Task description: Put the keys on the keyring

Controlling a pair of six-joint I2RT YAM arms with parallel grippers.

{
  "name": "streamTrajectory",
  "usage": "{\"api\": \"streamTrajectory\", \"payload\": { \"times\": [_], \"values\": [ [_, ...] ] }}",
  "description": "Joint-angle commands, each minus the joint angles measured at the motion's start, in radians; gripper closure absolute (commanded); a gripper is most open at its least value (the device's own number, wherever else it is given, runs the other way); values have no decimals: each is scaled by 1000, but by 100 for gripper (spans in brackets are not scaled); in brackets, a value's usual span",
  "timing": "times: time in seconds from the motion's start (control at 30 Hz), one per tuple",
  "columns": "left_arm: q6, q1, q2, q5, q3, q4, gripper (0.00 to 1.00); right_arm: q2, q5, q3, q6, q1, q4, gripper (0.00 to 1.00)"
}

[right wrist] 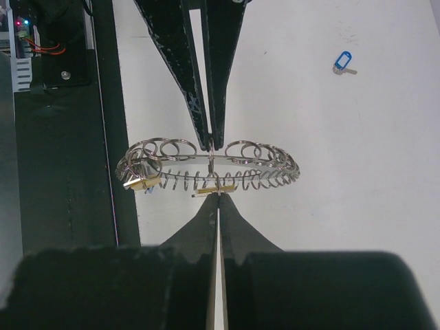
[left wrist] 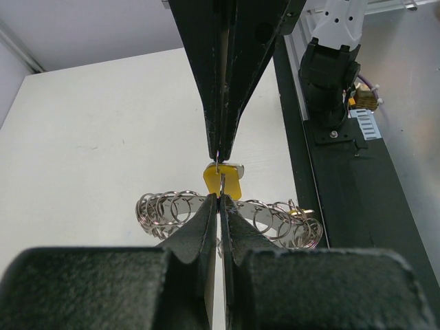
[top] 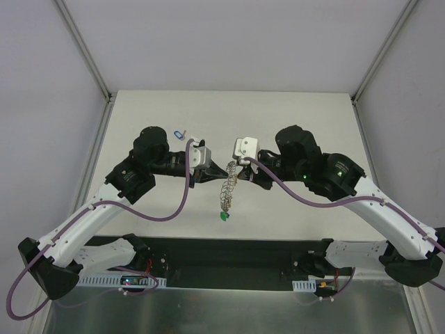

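**A:** Where is the keyring [right wrist: 254,152] sitting?

**B:** It's hanging between the two arms, over the middle of the surface [right wrist: 344,206], with its wire loops facing outward.

**A:** What's the left end effector [left wrist: 220,199] doing?

**B:** It's clenching. Its tips are pinching the ring's rim among the loops, with no gap showing between the fingers.

**A:** And the right end effector [right wrist: 218,196]?

**B:** Also clenching. It's gripping the yellow-tag key [left wrist: 222,180] by its metal end. The tag is sitting right against the ring's rim, and the two sets of tips are facing each other across it.

**A:** Any other keys?

**B:** The green-tag key [top: 224,216] is showing at the ring's near end in the top view. I can't tell whether it's threaded on. The blue-tag key [right wrist: 342,62] is lying alone on the surface at the far left, well apart from the ring and near the left arm.
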Motion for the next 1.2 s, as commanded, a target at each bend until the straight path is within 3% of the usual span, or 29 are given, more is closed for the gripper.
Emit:
{"api": "streamTrajectory", "payload": {
  "times": [0.0,1.17],
  "values": [
    [17,-16,-6,-15,56,52,100,-5,1,45,2,9,35,99],
    [-2,-25,25,-35,71,50,100,-31,24,-4,-27,10,29,99]
  ]
}}
